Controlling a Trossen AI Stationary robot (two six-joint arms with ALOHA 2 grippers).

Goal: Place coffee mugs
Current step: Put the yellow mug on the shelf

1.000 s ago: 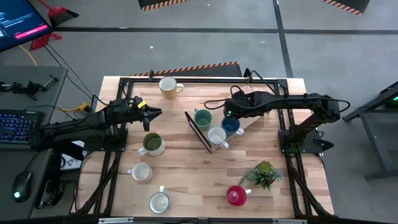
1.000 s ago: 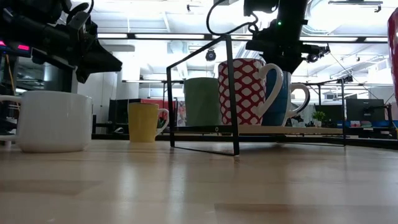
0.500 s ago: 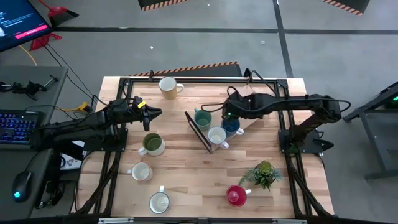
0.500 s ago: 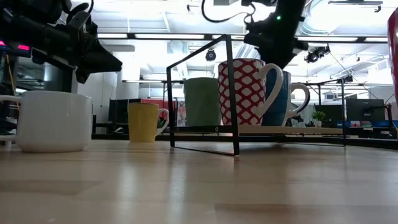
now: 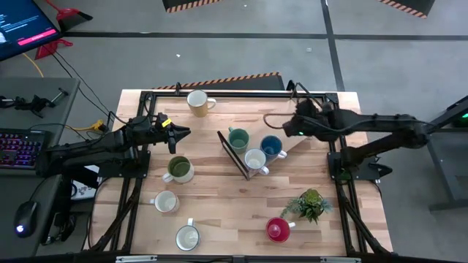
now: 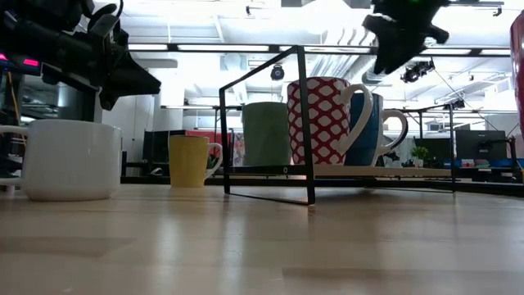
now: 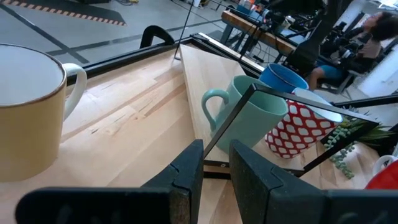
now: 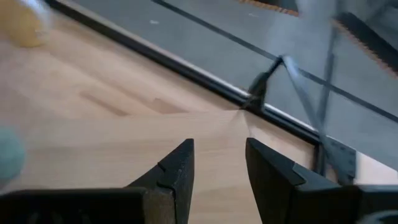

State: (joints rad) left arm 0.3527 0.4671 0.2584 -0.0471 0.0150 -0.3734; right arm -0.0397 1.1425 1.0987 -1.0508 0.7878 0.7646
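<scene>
Three coffee mugs stand by their bases on the black-framed rack: teal, blue and red-patterned white. Loose mugs stand on the table: cream-yellow, olive green, two white and red. My right gripper hangs open and empty above the table, to the right of the blue mug; the low view shows it high up. My left gripper waits left of the rack, slightly open and empty.
A small potted plant stands near the right front, beside the red mug. A black frame runs around the table's edges. Bare wood lies between the rack and the near edge.
My right gripper has risen from just above the blue mug and drawn back toward the table's right edge, tipping less steeply downward. Its fingers stay apart. The blue mug stays upright on the rack.
</scene>
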